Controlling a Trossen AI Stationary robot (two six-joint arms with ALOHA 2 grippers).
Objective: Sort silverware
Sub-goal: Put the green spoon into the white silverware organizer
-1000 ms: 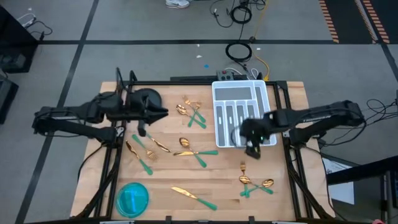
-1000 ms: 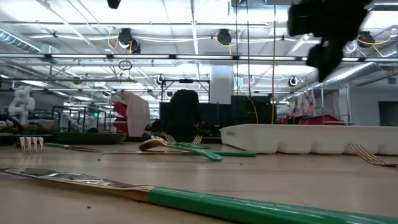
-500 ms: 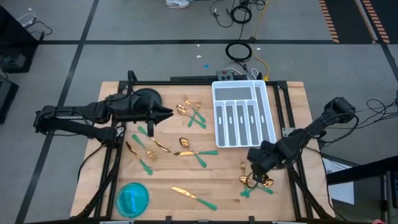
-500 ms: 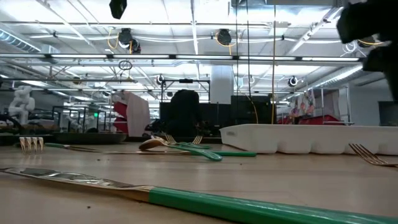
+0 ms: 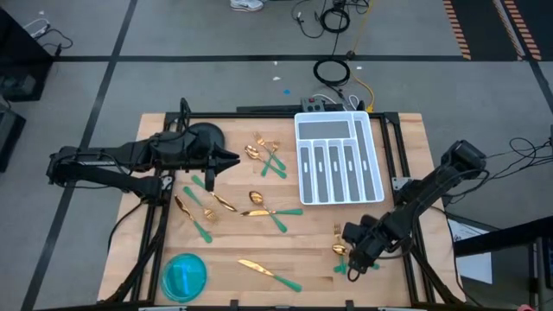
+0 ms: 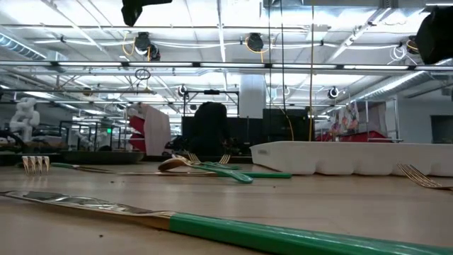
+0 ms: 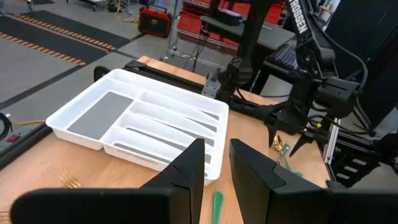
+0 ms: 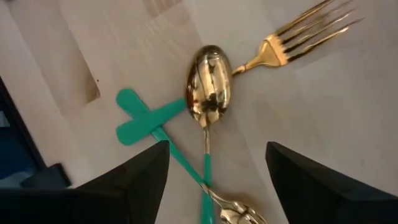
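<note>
Right gripper [image 5: 352, 259] lowered from tray [image 5: 339, 159], wide open, empty, over two spoons, one fork [image 8: 306, 34]

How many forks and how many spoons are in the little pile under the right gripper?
fork: 1
spoon: 1
third piece, its gold head cut off by the picture's edge, kind unclear: 1
Total: 3 pieces with green handles, crossing each other on the wooden table below the open right gripper.
</note>
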